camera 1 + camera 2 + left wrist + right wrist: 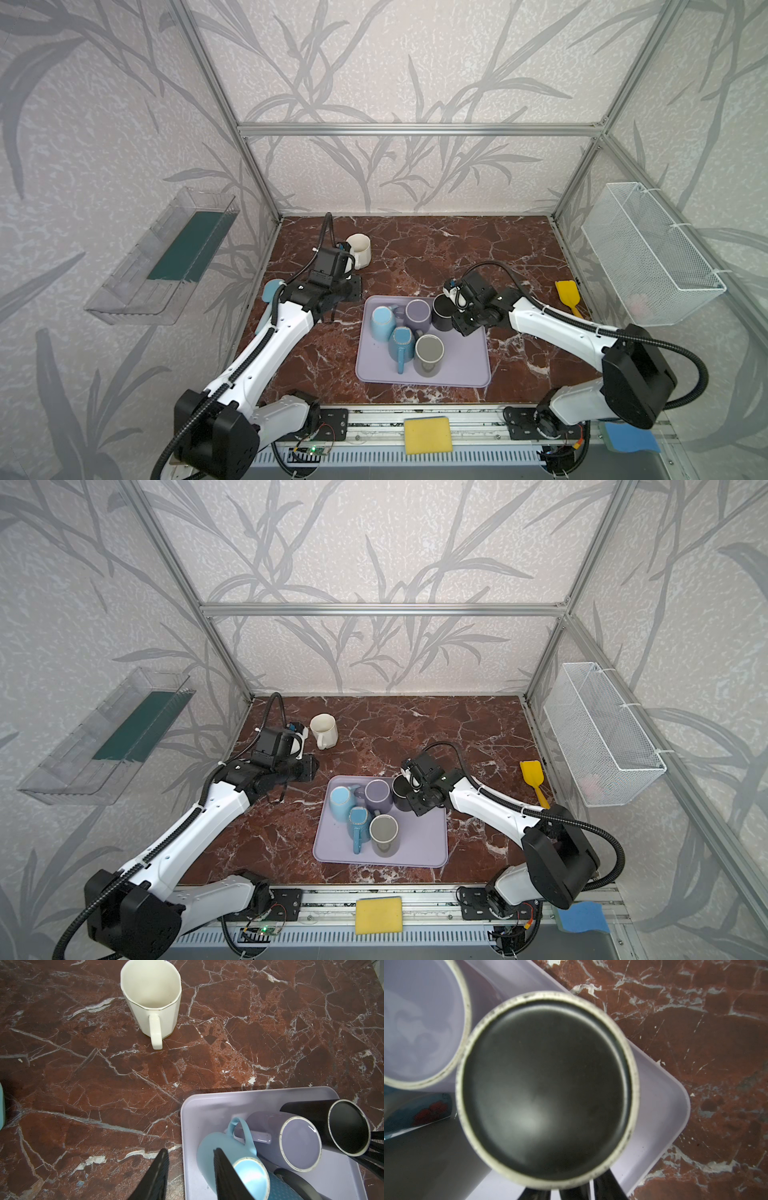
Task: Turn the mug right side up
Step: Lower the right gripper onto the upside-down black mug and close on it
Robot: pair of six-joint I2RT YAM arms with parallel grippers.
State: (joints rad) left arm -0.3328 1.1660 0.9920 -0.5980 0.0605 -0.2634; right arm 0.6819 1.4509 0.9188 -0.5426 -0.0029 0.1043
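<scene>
From where I stand, the black mug (pixel 442 313) sits bottom-up at the upper right corner of the lilac tray (pixel 457 368), a little right of centre in both top views. It is just beside the purple mug (pixel 417 312) on its left, perhaps touching it. The right gripper (pixel 574 1192) is at its side. In the right wrist view dark fingers poke out from under the mug's base at the bottom edge, but the base hides where they meet, so I cannot tell whether they have a hold or stand slack. The left gripper (pixel 187 1176) hangs near the tray's upper left corner by the light blue mug (pixel 228 1157), jaws apart with nothing between them. To do this well, I'd want the hold firm before any lift. The mug should then rise clear of its neighbours and the tray lip before the wrist rolls, since the crowd of mugs leaves little room to swing. The mug is a straight cylinder in matt dark glaze with a pale, rough foot ring. It is probably slick and heavy enough to twist in the fingers. The tray looks like smooth plastic with rounded corners, and the table (pixel 436 249) is polished red-brown marble veined in white. A cream mug (pixel 359 249), faceted, stands upright at upper left.
</scene>
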